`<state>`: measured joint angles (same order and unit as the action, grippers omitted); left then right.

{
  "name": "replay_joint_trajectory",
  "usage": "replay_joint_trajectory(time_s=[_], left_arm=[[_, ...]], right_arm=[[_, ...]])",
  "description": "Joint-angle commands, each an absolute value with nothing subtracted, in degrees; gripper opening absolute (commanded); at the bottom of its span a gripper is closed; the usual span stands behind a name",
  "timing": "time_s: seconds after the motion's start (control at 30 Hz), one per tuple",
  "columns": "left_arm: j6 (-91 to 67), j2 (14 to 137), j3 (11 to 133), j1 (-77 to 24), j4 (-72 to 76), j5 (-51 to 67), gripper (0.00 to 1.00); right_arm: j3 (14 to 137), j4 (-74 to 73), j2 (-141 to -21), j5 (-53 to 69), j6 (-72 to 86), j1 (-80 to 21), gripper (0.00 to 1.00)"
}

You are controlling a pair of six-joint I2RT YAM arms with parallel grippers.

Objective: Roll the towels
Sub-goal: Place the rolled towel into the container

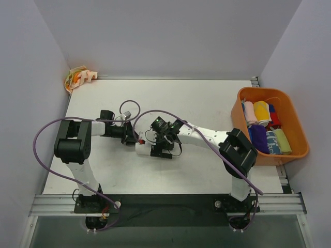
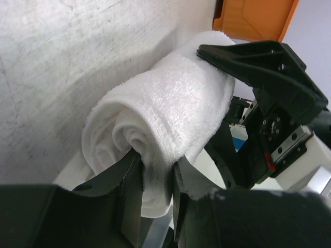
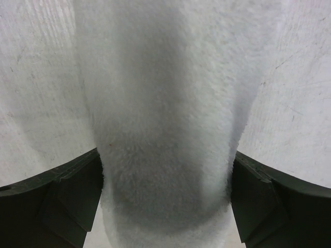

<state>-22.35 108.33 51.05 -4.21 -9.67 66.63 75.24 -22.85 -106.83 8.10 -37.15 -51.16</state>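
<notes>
- At mid-table, the left gripper is nipped together on the near end of the white towel. A fold at the spiral's lower edge is caught between its fingers.
- The right gripper stands astride the towel further along, jaws wide apart with one finger at each flank. At most they brush the pile; no squeeze shows.
- The towel is fully wound into a snug cylinder. It lies on the table between the two arms, well apart from the bin.
- The rolling itself looks done, so the step in hand is probably letting go without the roll springing open.
  - The left pinch should open next while the right gripper stays and closes on the roll.
  - A sideways drag would likely snag the terry and loosen a turn.
  - The left gripper is best released first, with the loose edge lying under the roll so its weight pins it.
- Only the left wrist view shows the spiral end, the pinch, and the right gripper's finger lying along the far part of the roll.
- The right wrist view shows the gap at each flank, but neither end of the roll.
- The top view hides most of the towel under the grippers. It alone shows the rolled towels packed in the bin and the cream towel bunched in the far left corner, seemingly not yet rolled.
</notes>
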Motion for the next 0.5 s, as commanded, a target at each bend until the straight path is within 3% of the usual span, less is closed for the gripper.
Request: replay_joint_trajectory(time_s=[0.0, 0.47], left_arm=[[-21.53, 108.63, 52.38, -4.40, -18.72, 57.84, 0.00], [-25.05, 111.45, 53.44, -3.69, -18.02, 57.75, 0.01]], right_arm=[[74.62, -21.89, -104.59, 2.29, -37.36, -52.56, 0.92], [73.74, -20.48, -112.23, 8.25, -35.33, -50.72, 0.85]])
